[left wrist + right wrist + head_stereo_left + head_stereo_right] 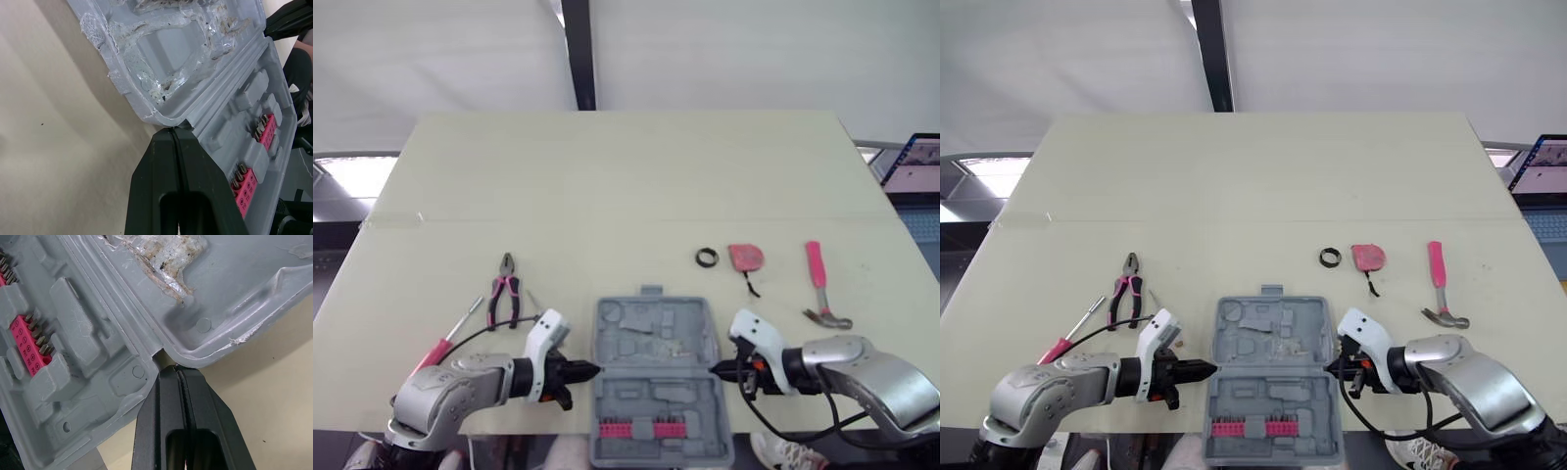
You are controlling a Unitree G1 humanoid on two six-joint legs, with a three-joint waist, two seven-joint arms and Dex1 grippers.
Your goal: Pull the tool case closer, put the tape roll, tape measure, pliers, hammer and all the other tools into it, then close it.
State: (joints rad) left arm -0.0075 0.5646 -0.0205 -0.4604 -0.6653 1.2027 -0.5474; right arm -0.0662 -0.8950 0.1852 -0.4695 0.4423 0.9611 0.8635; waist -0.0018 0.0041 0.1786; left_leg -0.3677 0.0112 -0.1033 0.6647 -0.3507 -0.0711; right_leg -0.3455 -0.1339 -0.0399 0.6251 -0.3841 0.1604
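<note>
Fingers [156,171] on our left gripper [592,371] are pressed flat together and hold nothing. Their tip touches the left side of the tool case [651,338], right at the hinge. Our right gripper [715,370] is the same: its fingers [168,401] are squeezed together, hold nothing, and touch the hinge on the right side.

So the tool case sits between our two grippers, at the near edge of the table [607,176]. It lies open and flat. We think the pulling part is done or almost done.

We see only a row of pink bits [641,428] inside the case. No tool is packed yet. The pliers [504,291] and the screwdriver [445,343] lie on the table to the left of the case. The tape roll [707,258], the tape measure [745,257] and the hammer [820,286] lie to the right, farther back.

We still have to put all five in, then shut the case.
</note>
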